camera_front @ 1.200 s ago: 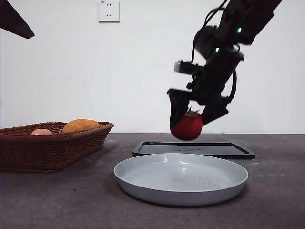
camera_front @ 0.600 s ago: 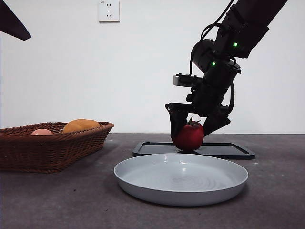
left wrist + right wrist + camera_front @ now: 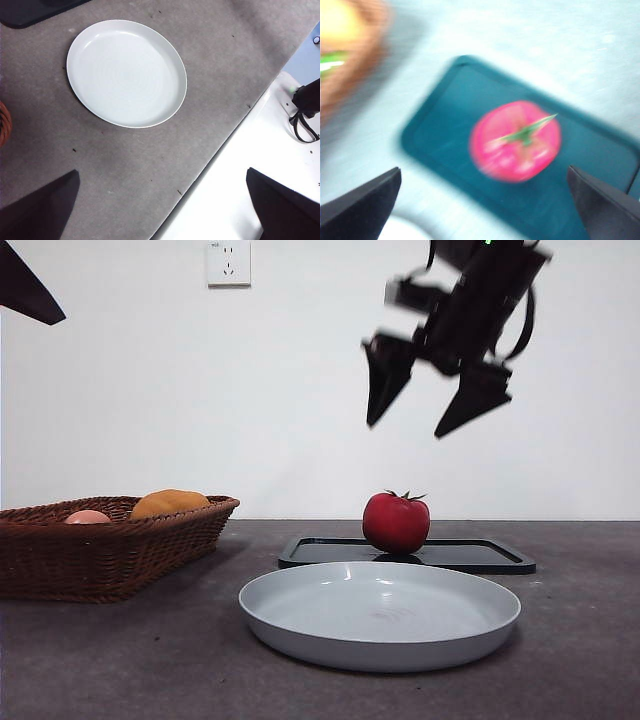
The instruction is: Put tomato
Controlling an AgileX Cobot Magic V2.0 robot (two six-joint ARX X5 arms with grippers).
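Front view: I am holding the right gripper (image 3: 438,412) wide open and empty above the tomato (image 3: 396,523), which is resting upright on the black tray (image 3: 470,556).

Right gripper (image 3: 435,400): matte black housing with two tapered, wedge-shaped black fingers (image 3: 384,375), a small light-grey block on one side, and black cables looped beside the wrist. Left gripper (image 3: 165,212): two black fingers of the same matte finish.

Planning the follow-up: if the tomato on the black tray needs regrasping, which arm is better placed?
Right. The right gripper hangs open directly above the tomato on the black tray; the left gripper waits near the plate.
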